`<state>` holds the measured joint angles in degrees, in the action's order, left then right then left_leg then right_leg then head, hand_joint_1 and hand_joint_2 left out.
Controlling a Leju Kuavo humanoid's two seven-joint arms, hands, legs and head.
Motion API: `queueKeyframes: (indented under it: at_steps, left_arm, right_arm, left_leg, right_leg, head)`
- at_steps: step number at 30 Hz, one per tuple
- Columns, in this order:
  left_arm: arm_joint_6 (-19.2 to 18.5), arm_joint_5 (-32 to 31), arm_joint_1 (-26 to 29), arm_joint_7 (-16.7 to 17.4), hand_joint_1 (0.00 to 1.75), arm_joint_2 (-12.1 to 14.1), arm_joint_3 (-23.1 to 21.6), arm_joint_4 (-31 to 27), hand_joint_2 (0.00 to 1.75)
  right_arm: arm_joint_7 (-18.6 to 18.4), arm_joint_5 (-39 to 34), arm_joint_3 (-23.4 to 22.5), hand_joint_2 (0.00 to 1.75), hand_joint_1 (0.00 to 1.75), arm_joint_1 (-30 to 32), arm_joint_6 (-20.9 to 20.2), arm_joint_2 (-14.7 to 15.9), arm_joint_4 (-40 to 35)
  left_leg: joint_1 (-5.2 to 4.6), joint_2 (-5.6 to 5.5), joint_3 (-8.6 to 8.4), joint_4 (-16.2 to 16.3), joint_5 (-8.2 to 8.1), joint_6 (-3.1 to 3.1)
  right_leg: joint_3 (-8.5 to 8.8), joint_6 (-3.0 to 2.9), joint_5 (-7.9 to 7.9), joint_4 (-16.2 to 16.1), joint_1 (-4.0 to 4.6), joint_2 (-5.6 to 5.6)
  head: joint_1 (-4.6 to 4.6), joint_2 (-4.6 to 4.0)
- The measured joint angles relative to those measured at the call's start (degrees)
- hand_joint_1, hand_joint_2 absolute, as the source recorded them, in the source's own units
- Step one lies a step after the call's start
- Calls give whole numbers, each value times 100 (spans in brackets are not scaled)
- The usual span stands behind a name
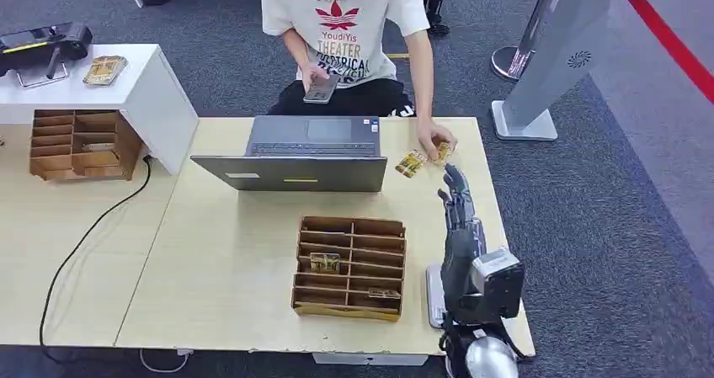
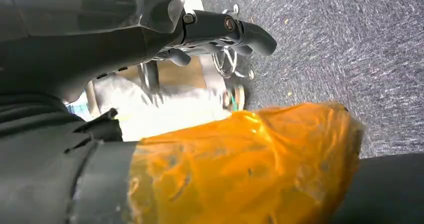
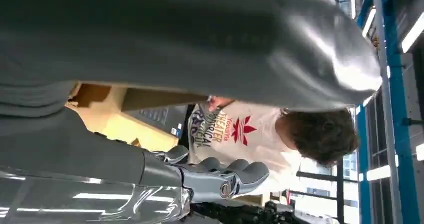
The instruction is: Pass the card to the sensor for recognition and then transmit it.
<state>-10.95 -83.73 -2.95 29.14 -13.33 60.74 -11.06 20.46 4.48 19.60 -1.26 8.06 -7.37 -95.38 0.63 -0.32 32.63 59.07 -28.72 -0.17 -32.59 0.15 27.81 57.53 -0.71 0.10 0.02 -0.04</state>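
Right hand [image 1: 459, 218] nearest, raised above the near right part of the table [image 1: 227, 302], fingers stretched toward the far edge, spread and holding nothing. Left hand [image 2: 220, 32] hanging by the floor, fingers open and holding nothing, with an orange-wrapped part of the robot's body close beside it.

Far of the right hand: two cards [image 1: 421, 159] lying on the table just right of the laptop [image 1: 295, 155], one under a person's hand [image 1: 434, 135], the other, at the left of the pair, touching or nearly touching it. Small, flat, golden-yellow, printed with dark marks too fine to read; thin and lying flat on the wood, so likely awkward to lift from above.

Step in hand, by judgement: the very start, the card not yet taken, with presenting to the sensor and the hand-on both left to do. Next move calls for reaching farther over the table, or taking a card offered by the person, and closing the fingers on an edge.

Near centre: a brown divided tray [image 1: 349, 267] with a couple of similar cards in its slots.
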Motion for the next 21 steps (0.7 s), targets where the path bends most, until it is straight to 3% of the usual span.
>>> queueKeyframes:
  at_steps: [4, 10, 21]
  left_arm:
    - [37, 44, 10, 0, 0, -33, 74, 2, 0]
    - [87, 77, 10, 0, 0, -61, 131, 0, 0]
    - [133, 267, 10, 0, 0, -114, 275, 0, 0]
  right_arm:
    - [77, -503, -140, 0, 0, 462, -370, 2, -243]
    - [118, -915, -251, 0, 0, 847, -614, 13, -356]
    - [223, -920, -199, 0, 0, 1165, -872, 57, -275]
  left_leg:
    - [0, -10, 1, 0, -1, 2]
    - [0, -3, -1, 0, -3, 4]
    - [-1, -3, 0, 0, -3, 5]
  right_leg:
    - [5, 8, 10, -1, 0, -10]
    - [4, 8, 10, -1, 0, -2]
    - [6, 8, 10, -1, 0, -2]
  head:
    - [0, 0]
    - [0, 0]
    - [0, 0]
